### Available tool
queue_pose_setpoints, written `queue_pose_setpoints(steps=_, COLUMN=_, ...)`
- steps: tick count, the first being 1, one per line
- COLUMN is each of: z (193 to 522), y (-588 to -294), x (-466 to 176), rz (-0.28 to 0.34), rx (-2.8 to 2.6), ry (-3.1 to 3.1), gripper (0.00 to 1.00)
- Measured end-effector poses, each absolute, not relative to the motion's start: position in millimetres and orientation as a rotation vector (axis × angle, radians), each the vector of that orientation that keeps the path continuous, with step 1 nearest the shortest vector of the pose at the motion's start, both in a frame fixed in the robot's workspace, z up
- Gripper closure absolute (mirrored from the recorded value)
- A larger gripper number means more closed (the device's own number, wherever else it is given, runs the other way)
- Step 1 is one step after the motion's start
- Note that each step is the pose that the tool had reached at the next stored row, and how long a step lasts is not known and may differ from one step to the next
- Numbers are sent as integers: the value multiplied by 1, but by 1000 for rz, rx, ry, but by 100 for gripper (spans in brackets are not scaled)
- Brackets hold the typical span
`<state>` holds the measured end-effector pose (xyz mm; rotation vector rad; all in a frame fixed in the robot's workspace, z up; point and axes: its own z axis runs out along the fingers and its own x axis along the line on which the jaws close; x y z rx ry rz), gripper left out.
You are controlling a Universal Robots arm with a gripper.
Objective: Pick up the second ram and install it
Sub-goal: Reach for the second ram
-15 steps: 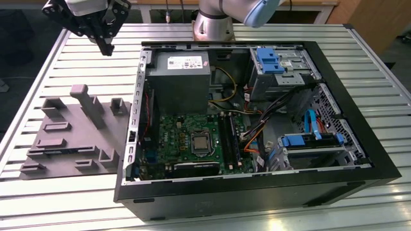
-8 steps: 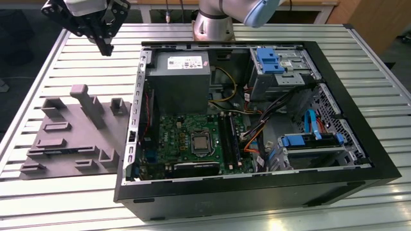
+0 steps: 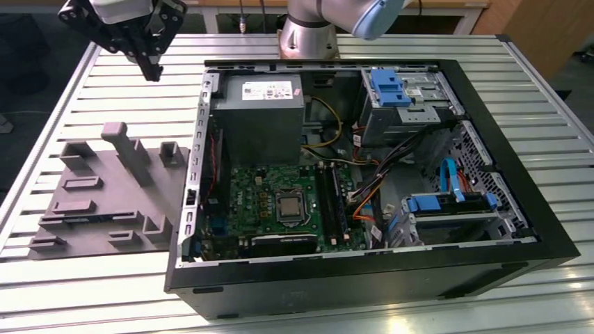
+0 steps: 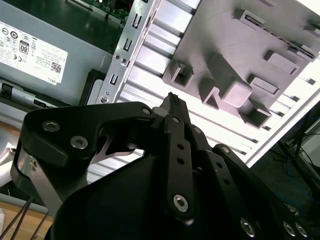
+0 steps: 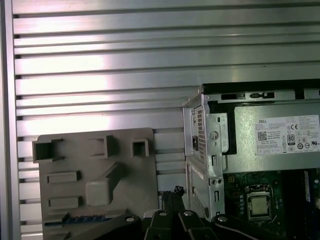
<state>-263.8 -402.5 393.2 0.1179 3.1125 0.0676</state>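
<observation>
My gripper (image 3: pixel 151 71) hangs high above the slatted table at the exterior view's far left, its fingers drawn together to a point with nothing between them. The closed tips also appear in both wrist views (image 4: pixel 172 100) (image 5: pixel 171 192). Below it lies a grey fixture plate (image 3: pixel 102 195) (image 5: pixel 130 165) with uprights and pockets. A thin dark strip, seemingly the second ram (image 5: pixel 85 219) (image 3: pixel 82 218), lies in a long pocket of that plate, well clear of the gripper. The green motherboard (image 3: pixel 269 188) with its long black slots (image 3: pixel 332 202) sits in the open computer case.
The open black case (image 3: pixel 547 229) fills the table's middle and the exterior view's right. Inside are a grey power supply (image 3: pixel 260 111) (image 5: pixel 280 135), blue drive brackets (image 3: pixel 390 87) and loose cables. The arm's base (image 3: pixel 311 35) stands behind the case. Bare slats (image 5: pixel 100 75) surround the fixture.
</observation>
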Motion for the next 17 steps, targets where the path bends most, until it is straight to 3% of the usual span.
queue_pose_setpoints(steps=17, z=393, y=-405, x=-271, rz=68, rx=117, ry=3113, gripper=89)
